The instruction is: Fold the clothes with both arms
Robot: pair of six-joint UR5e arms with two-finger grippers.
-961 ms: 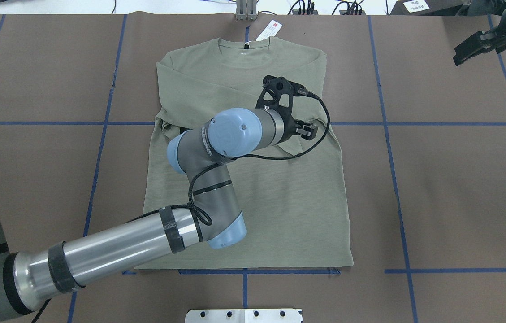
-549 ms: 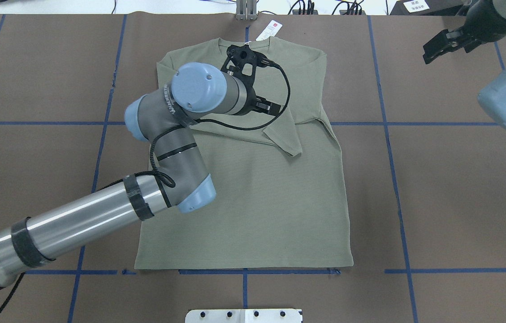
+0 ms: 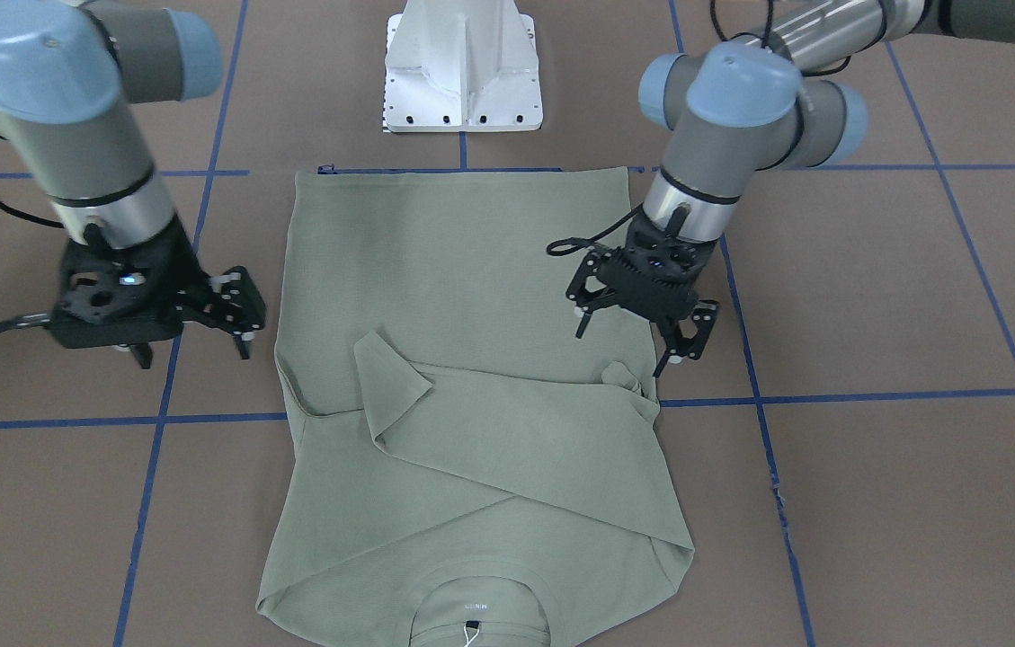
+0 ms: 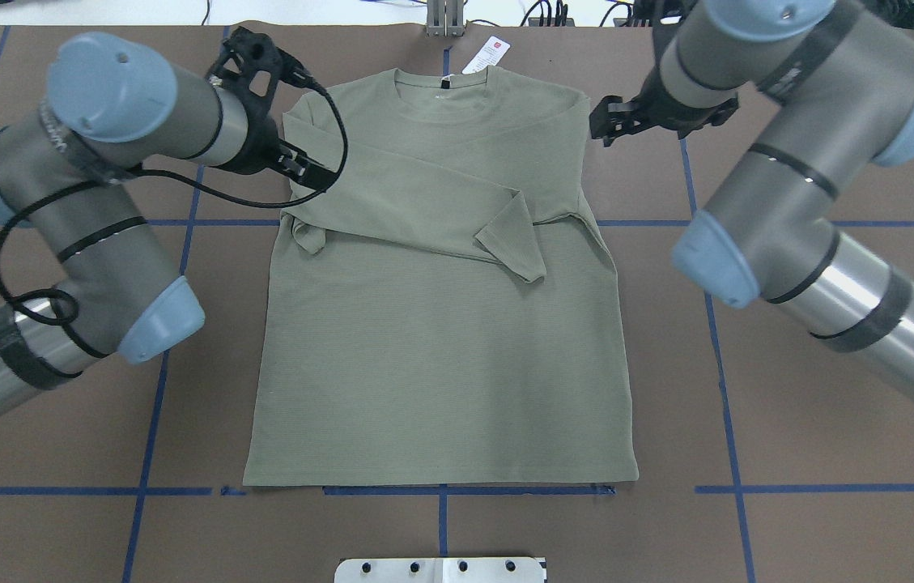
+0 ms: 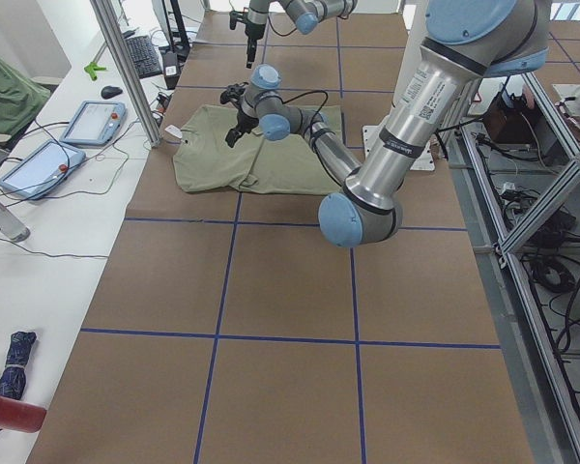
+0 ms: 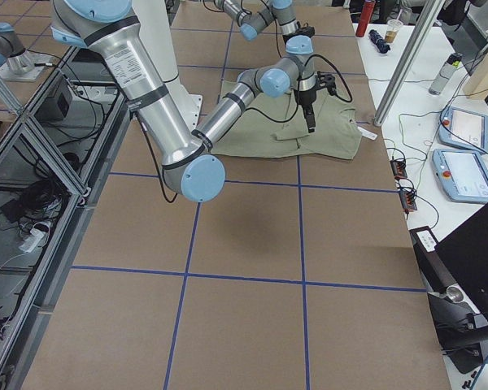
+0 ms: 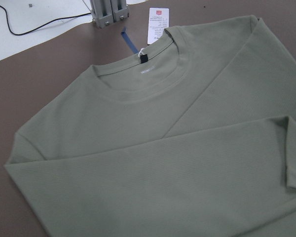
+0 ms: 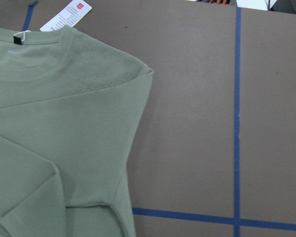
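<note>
The sage-green shirt (image 4: pixel 440 356) lies flat on the brown table, collar at the far edge, white hang tag (image 4: pixel 486 54) beside it. Both sleeves are folded across the chest, one cuff (image 4: pixel 515 243) resting near the middle. My left gripper (image 3: pixel 624 346) hovers open over the shirt's left edge, by the folded sleeve bend, holding nothing. My right gripper (image 3: pixel 194 350) stands open just off the shirt's right side, near the shoulder (image 8: pixel 138 74). The wrist views show the collar (image 7: pixel 143 79) and cloth but no fingers.
The white pedestal base (image 3: pixel 462 72) sits at the table's near edge behind the hem. A metal post (image 4: pixel 445 20) stands past the collar. Blue tape lines (image 4: pixel 716 324) grid the brown table. Tablets (image 5: pixel 92 121) and cables lie on the side bench.
My left gripper drew back from the shirt's middle to its left edge, leaving the sleeve lying across the chest. The right arm swung in from the far right to the shirt's right shoulder.
</note>
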